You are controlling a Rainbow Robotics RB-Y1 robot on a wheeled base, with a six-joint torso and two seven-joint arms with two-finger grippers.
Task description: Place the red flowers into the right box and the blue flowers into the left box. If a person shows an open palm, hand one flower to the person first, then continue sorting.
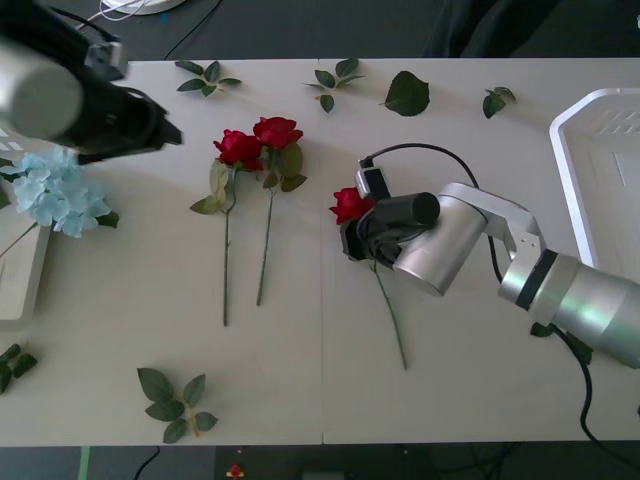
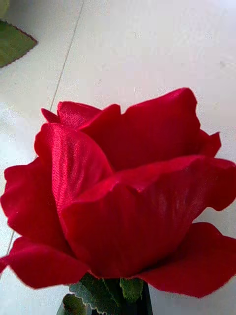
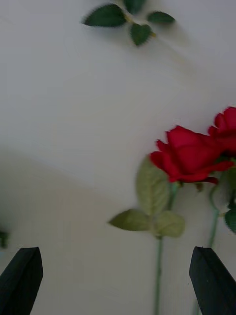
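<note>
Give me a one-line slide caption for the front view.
Right gripper at a red rose mid-table, two roses beside; left gripper open above blue flowers.

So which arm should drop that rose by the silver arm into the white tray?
The right: its claw is at that rose, nearer the right box. The left claw hangs open near the blue flowers.

two red roses (image 1: pixel 258 140) lying mid-table | third rose (image 1: pixel 350 205) likely gripped
</note>
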